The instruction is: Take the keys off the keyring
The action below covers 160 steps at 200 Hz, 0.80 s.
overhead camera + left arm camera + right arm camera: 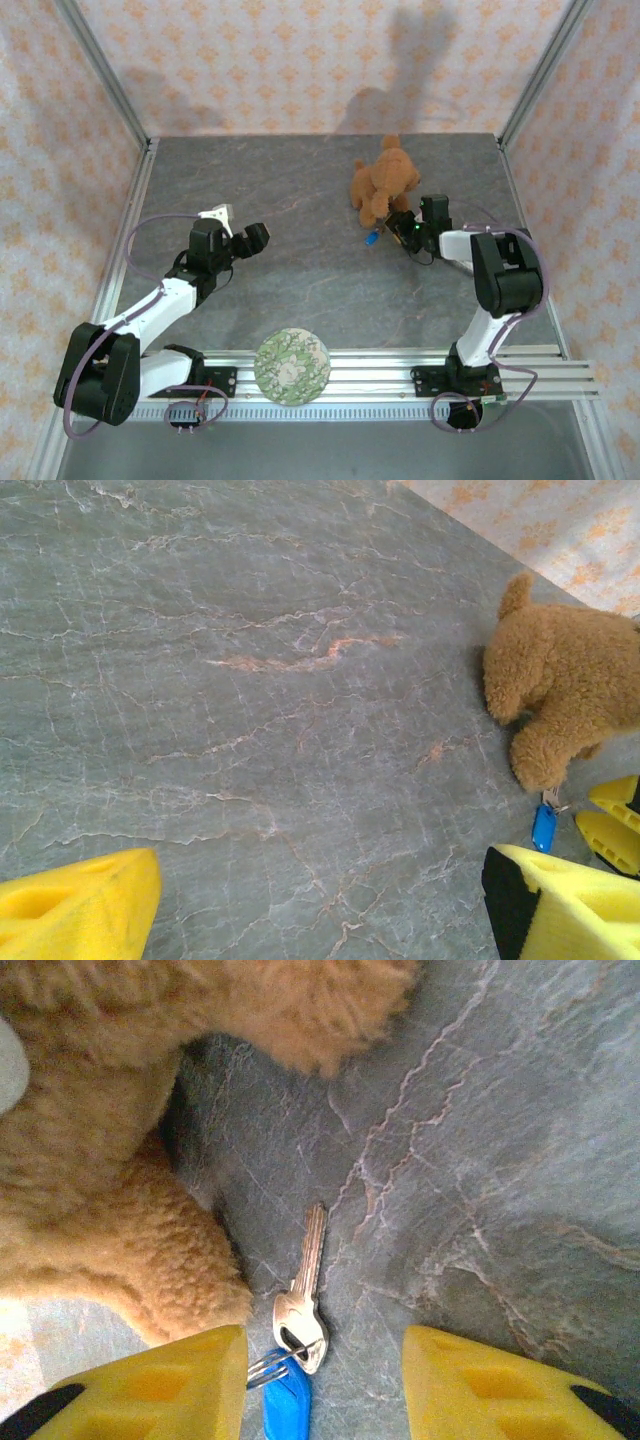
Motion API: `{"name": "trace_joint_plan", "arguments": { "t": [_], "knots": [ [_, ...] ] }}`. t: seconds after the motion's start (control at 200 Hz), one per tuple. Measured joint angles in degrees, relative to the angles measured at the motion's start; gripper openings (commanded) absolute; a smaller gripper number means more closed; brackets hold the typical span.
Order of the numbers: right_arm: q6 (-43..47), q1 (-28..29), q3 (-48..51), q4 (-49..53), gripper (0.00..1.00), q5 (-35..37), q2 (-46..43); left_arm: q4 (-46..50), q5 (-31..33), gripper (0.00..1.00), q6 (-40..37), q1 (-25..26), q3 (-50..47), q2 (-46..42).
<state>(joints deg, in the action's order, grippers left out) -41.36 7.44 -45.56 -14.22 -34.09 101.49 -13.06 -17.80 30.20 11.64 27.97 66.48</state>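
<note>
A silver key [305, 1280] lies flat on the grey table, its head threaded on a thin metal keyring [272, 1363] together with a blue plastic key [288, 1405] tag. My right gripper [325, 1380] straddles this bunch with its yellow fingers apart; the ring sits against the left finger [150, 1385]. From above, the blue tag [371, 238] lies just left of the right gripper [405, 228]. My left gripper [250, 240] hovers open over bare table at the left, with nothing between its fingers [70, 910]. In the left wrist view the blue tag [543, 827] shows at the far right.
A brown teddy bear [383, 185] sits right behind the key and tag, its leg [150, 1260] almost touching them. A round green patterned disc [291, 366] rests on the front rail. Metal frame posts and papered walls bound the table [300, 200].
</note>
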Motion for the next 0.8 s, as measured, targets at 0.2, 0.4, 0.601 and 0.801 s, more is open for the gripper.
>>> {"name": "trace_joint_plan", "arguments": {
  "t": [0.2,0.4,0.601,0.801],
  "knots": [
    [-3.02,-0.48,-0.15,-3.41,0.23,-1.75,2.27,0.02,-0.02,0.85,0.00,0.00,-0.07,0.70],
    [-7.63,-0.48,1.70,-12.98,0.22,-3.45,4.85,-0.20,-0.13,0.85,0.00,0.00,-0.07,2.12],
    [-10.21,0.13,1.84,-21.09,0.18,-4.90,8.09,-0.48,-0.83,0.85,0.02,0.00,-0.07,2.80],
    [-10.54,2.69,2.43,-25.79,0.17,-3.67,9.31,-0.87,-1.20,0.85,0.02,0.00,-0.55,2.78]
  ]
}}
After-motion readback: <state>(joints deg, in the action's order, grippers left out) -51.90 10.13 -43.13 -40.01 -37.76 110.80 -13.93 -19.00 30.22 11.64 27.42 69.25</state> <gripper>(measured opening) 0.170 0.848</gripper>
